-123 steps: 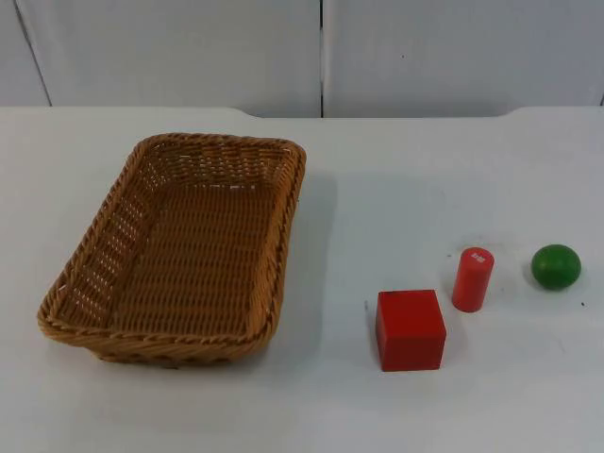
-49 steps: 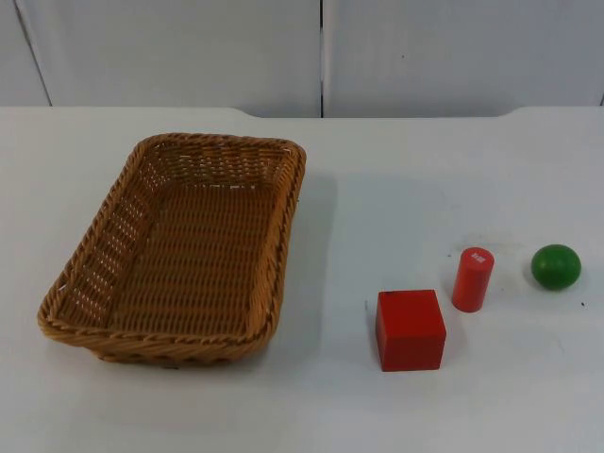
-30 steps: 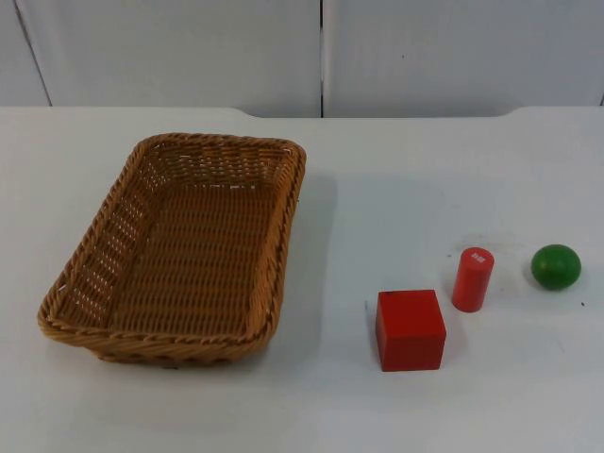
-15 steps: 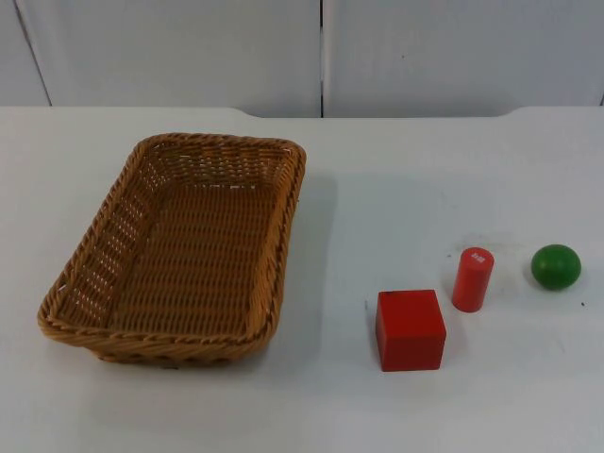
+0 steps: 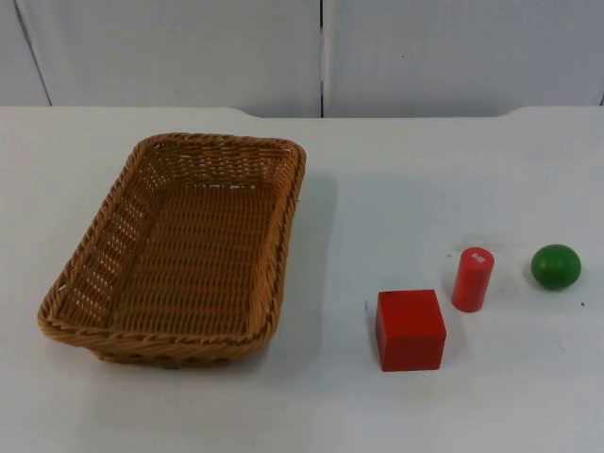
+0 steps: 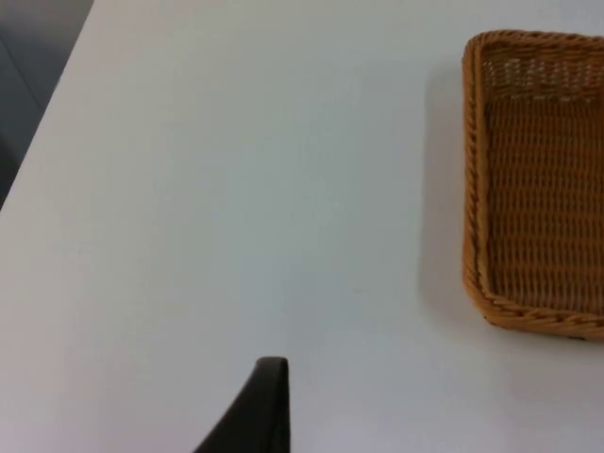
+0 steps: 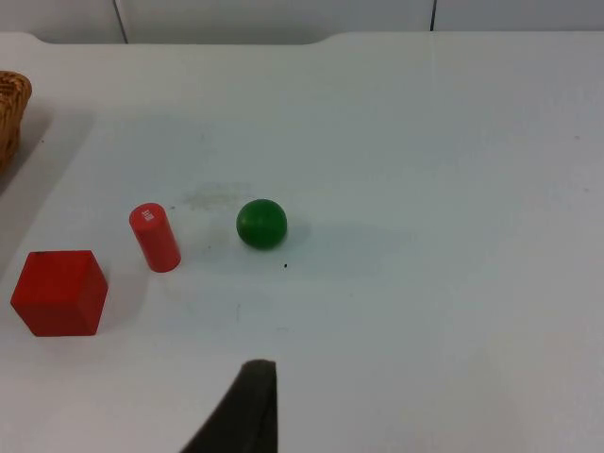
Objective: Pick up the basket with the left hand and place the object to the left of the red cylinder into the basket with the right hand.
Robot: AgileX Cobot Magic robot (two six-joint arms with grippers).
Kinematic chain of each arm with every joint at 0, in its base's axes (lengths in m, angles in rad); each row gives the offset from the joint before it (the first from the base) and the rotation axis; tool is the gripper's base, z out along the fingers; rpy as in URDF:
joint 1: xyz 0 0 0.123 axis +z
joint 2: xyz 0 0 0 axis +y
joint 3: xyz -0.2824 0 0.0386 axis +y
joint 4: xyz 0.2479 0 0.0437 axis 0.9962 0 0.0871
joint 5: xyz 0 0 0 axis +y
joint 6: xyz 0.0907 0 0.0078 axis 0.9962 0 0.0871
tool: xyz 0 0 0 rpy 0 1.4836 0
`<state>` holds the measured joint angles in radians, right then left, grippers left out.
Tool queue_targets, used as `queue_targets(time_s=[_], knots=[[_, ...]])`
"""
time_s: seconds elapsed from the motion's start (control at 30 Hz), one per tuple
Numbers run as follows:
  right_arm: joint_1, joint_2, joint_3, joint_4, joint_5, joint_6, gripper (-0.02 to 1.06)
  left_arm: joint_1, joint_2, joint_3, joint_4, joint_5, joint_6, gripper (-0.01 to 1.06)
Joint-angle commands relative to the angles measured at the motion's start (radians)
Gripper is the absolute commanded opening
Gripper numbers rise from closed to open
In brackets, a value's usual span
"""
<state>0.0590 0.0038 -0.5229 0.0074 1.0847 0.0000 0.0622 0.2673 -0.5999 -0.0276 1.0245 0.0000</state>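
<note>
A brown wicker basket [image 5: 288, 226] rests on the left half of the white table, with nothing in it. On the right half, a red cube [image 5: 411, 329] sits just left of and nearer than an upright red cylinder [image 5: 473, 279]. A green ball [image 5: 555, 266] lies to the cylinder's right. In the left wrist view, my left gripper [image 6: 269, 406] hovers over bare table, well apart from the basket [image 6: 472, 189]. My right gripper [image 7: 247, 406] hangs above the table at a distance from the cube [image 7: 58, 293], cylinder [image 7: 155, 238] and ball [image 7: 261, 224].
The grey partition wall [image 5: 321, 57] closes off the far side of the table. Bare white table lies between the basket and the cube. A corner of the basket [image 7: 11, 104] reaches into the right wrist view.
</note>
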Motion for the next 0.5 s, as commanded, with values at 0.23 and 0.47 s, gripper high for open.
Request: queue_targets(time_s=[0.23, 0.47], knots=[[-0.005, -0.004, 0.007, 0.0, -0.006, -0.015, 1.05, -0.003, 0.014, -0.007, -0.04, -0.061, -0.006, 1.05], [-0.005, -0.004, 0.007, 0.0, -0.006, -0.015, 1.05, -0.003, 0.127, -0.007, -0.081, -0.169, 0.023, 1.05]])
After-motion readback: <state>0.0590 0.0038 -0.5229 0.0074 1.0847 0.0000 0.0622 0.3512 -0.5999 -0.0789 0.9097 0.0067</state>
